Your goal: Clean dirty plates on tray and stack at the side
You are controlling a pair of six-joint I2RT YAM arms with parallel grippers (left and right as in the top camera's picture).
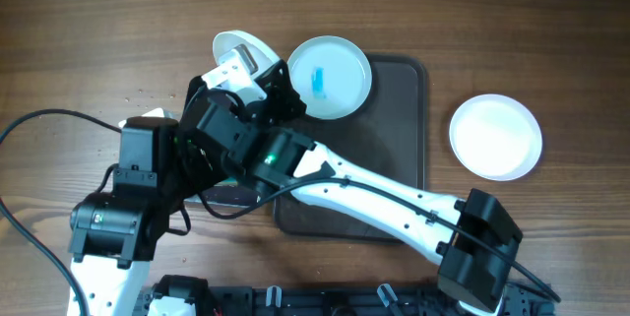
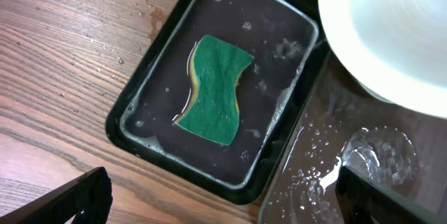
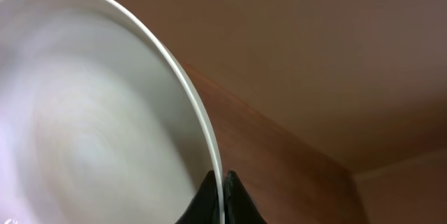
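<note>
My right gripper is shut on the rim of a white plate and holds it tilted. Overhead, this plate hangs above the table just left of the dark brown tray, with the right gripper on its edge. A second plate with a blue smear lies on the tray's far left corner. A third, clean plate lies on the table to the right of the tray. My left gripper is open and empty over the near edge of the small black tray.
The small black tray holds water and a green-yellow sponge. Overhead it is mostly hidden under both arms. A white plate fills the upper right of the left wrist view. The wet brown tray borders the black tray.
</note>
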